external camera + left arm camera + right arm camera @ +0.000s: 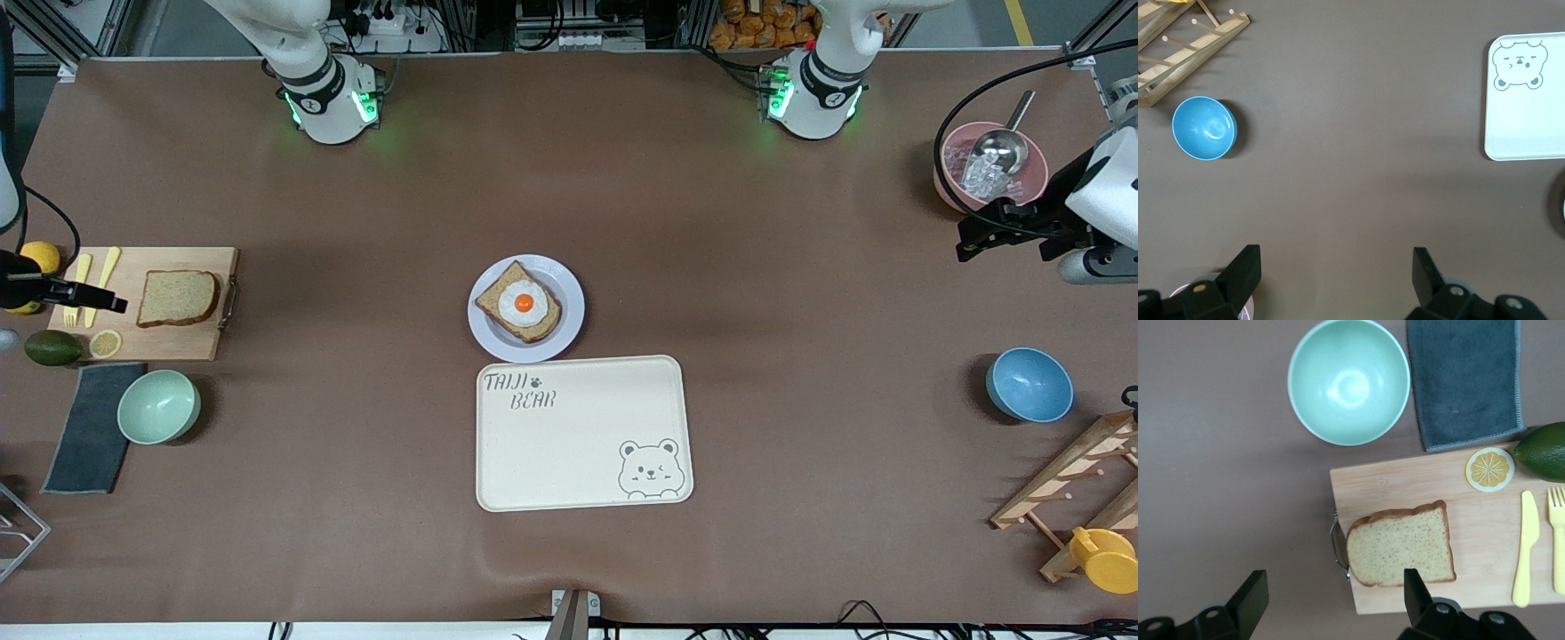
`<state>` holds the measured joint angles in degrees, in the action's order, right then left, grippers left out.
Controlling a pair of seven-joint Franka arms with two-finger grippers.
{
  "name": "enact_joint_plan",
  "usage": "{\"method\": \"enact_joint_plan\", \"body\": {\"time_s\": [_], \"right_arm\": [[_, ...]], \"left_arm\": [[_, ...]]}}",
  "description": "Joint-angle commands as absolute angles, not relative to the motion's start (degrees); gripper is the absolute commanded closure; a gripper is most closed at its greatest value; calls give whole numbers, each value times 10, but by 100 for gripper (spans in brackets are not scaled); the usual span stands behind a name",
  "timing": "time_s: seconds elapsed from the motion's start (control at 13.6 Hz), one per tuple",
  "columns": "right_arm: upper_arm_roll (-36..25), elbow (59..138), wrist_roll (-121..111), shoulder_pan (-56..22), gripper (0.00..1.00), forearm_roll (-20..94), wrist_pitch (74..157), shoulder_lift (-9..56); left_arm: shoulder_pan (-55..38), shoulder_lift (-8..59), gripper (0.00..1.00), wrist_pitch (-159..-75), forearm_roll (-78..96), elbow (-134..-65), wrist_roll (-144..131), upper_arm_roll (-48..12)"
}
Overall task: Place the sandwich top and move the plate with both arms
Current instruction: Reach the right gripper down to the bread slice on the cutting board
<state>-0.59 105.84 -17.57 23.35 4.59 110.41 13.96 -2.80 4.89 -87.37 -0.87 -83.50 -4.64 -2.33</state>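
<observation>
At the right arm's end of the table, the sandwich top [178,297] lies flat on a wooden cutting board [191,342], beside a yellow knife [1525,549] and fork [1558,540], a lemon slice [1489,469] and an avocado [1543,451], presumably laid out for an easy pick from above. The right gripper [1331,600] hangs over the board's handle end with its jaws apart, one finger over the slice's edge and the other over bare table, so the slice is not yet held. Mid-table, the plate [563,325] carries an egg-topped bread slice [520,302] and touches the cream tray [584,433], which lies nearer the front camera, probably as the plate's destination. The left gripper [1337,273] waits over bare table near the blue bowl [1029,384] at its own end, jaws apart and empty. Both arms are cut off by the front view's edges, and the right gripper's fingers are still well above board level. A mint bowl [159,406] and grey cloth [87,436] lie nearer the front camera than the board.
</observation>
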Motion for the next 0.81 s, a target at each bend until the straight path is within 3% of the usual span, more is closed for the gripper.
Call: {"method": "enact_joint_plan", "body": {"time_s": [0.0,0.74], "right_arm": [[3,1063,-248,278,15,78,1135,177],[4,1062,-390,335,35,80,1214,256]], "left_arm": [[-26,53,0,-867,-1,-824,-40,-24],[-25,52,0,-865,-1,-824,-46,-24]]}}
